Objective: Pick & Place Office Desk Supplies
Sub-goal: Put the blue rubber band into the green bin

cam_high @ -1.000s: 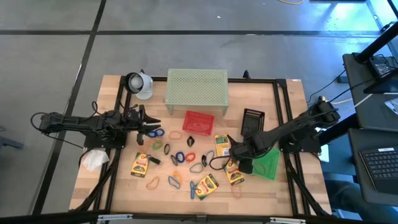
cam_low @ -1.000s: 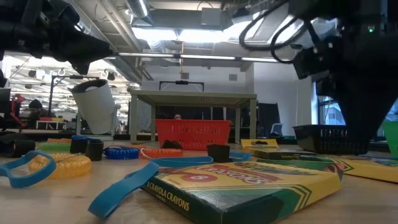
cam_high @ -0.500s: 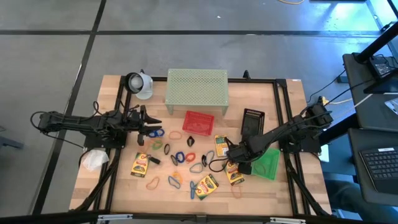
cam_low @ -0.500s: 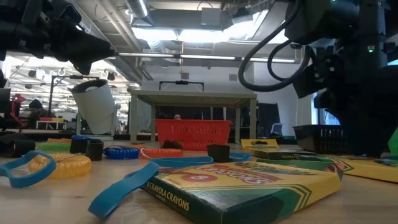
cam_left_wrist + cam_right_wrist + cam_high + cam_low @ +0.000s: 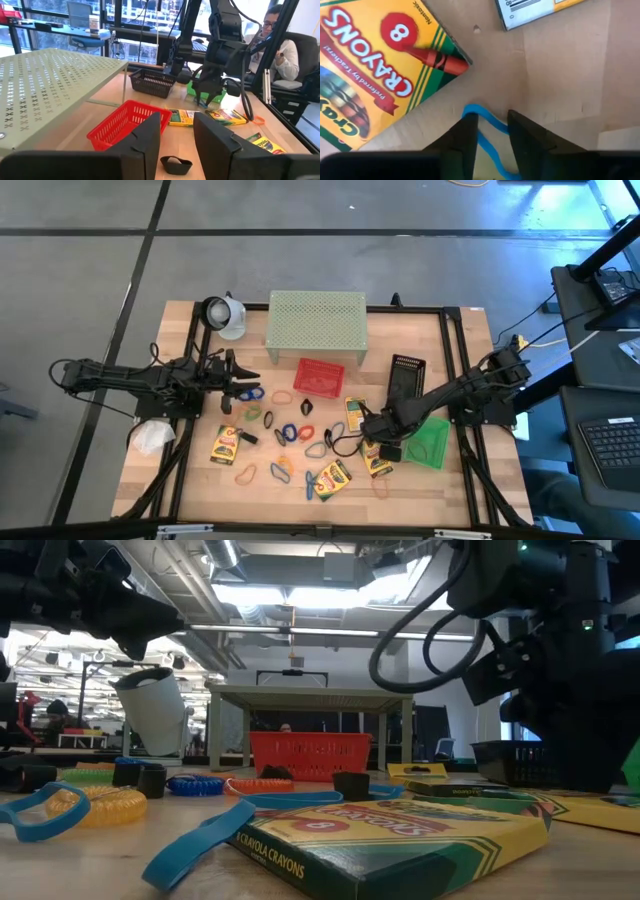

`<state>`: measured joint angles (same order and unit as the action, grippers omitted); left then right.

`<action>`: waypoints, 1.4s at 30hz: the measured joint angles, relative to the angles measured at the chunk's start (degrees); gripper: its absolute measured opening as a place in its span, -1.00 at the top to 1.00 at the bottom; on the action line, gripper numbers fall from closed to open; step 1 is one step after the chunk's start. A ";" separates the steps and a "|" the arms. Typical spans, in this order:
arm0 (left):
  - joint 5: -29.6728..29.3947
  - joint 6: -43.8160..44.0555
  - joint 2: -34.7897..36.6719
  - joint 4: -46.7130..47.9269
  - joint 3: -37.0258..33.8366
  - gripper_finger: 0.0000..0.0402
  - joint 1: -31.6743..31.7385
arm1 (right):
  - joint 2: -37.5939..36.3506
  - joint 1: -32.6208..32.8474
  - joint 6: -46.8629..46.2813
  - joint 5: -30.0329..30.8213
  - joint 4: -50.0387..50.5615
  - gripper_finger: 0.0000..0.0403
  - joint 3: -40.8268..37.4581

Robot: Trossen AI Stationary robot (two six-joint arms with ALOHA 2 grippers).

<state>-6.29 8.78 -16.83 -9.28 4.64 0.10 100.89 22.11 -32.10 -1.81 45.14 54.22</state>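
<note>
Crayon boxes [image 5: 332, 478], coloured loops and clips [image 5: 290, 432] scattered mid-surface [image 5: 450, 480]. Right pincer [image 5: 367, 437] low between two crayon boxes, fingers narrowly apart straddling blue loop [image 5: 487, 142]; grip on it unclear. Left pincer [image 5: 243, 387] near blue coil, narrow gap, nothing held. Red basket [image 5: 319, 376], black tray [image 5: 405, 376], green perforated shelf [image 5: 317, 326] behind. Seated person [image 5: 280, 45] beyond surface, partly hidden by right arm.

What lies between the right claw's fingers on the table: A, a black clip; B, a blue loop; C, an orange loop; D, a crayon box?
B: in the right wrist view a blue loop runs between the right claw fingers, with a crayon box off to the side.
</note>
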 joint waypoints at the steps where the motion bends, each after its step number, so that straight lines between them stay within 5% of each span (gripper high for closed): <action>1: -0.01 -0.03 0.02 -0.03 0.00 0.44 0.00 | 0.10 0.02 0.00 0.03 -0.07 0.52 0.02; 8: -0.02 -0.11 0.02 -0.02 0.00 0.44 0.00 | -0.03 0.08 -1.03 -0.57 -0.87 0.95 -0.05; 16: -0.04 -0.11 0.02 0.00 0.00 0.44 0.00 | -1.23 0.08 -6.69 -0.58 -1.16 0.99 0.03; 31: -0.06 -0.11 0.02 0.00 0.00 0.44 0.00 | -11.33 0.11 -18.31 8.74 0.24 1.00 3.87; 42: -0.04 -0.55 0.02 0.02 0.00 0.44 0.00 | -23.69 4.14 -34.70 14.76 13.38 1.00 3.87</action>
<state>-6.33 8.23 -16.82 -9.26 4.64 0.10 77.20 26.25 -66.80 12.95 58.52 58.08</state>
